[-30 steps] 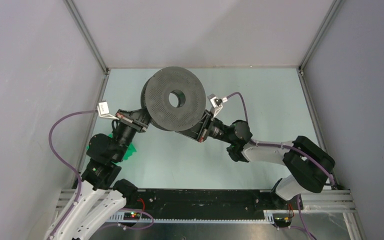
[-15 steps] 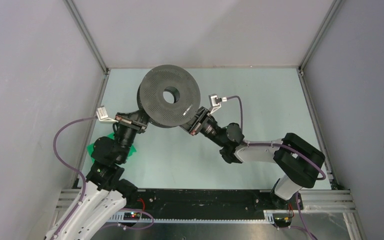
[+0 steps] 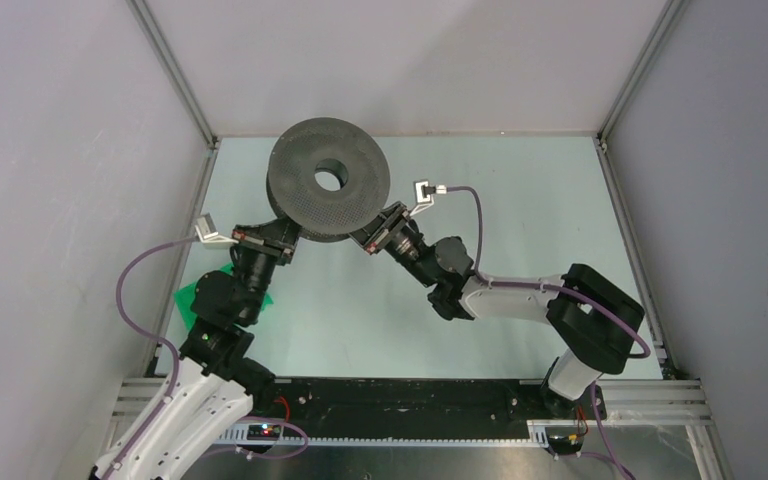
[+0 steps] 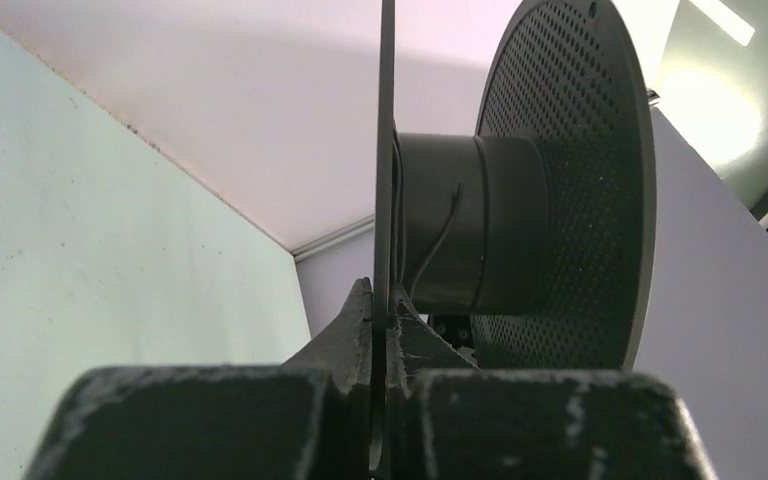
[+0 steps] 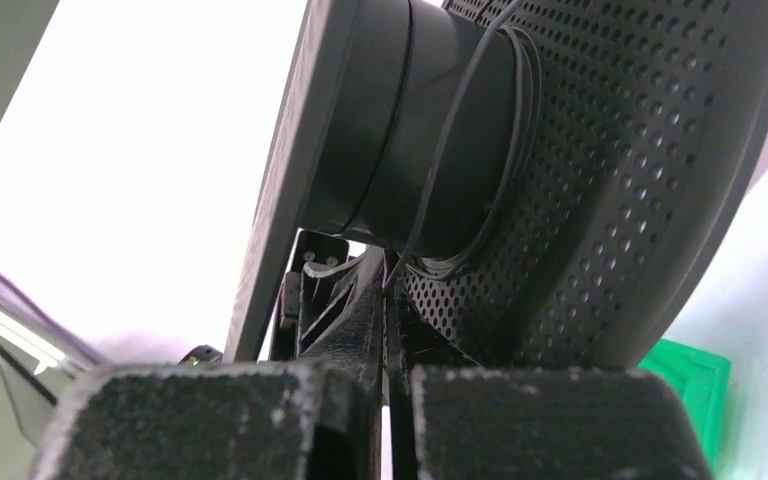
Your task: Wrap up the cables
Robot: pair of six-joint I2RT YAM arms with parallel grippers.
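A dark grey perforated spool (image 3: 305, 180) hangs above the table between both grippers. My left gripper (image 3: 278, 234) is shut on the thin edge of one spool flange (image 4: 385, 150), seen edge-on in the left wrist view between the fingertips (image 4: 360, 310). The cable (image 5: 505, 150), a thin black wire, loops loosely round the spool's hub (image 5: 430, 120) and runs down into my right gripper (image 5: 388, 282), which is shut on it. A short strand of the cable (image 4: 440, 240) also lies on the hub in the left wrist view. My right gripper (image 3: 370, 233) sits at the spool's lower right rim.
A green flat object (image 3: 196, 297) lies on the pale table under the left arm, also visible as a green corner (image 5: 700, 380) in the right wrist view. Metal frame posts (image 3: 175, 75) and grey walls enclose the table on three sides.
The spool and my right gripper have moved a little to the left and away from the arm bases. Both grips look unchanged.
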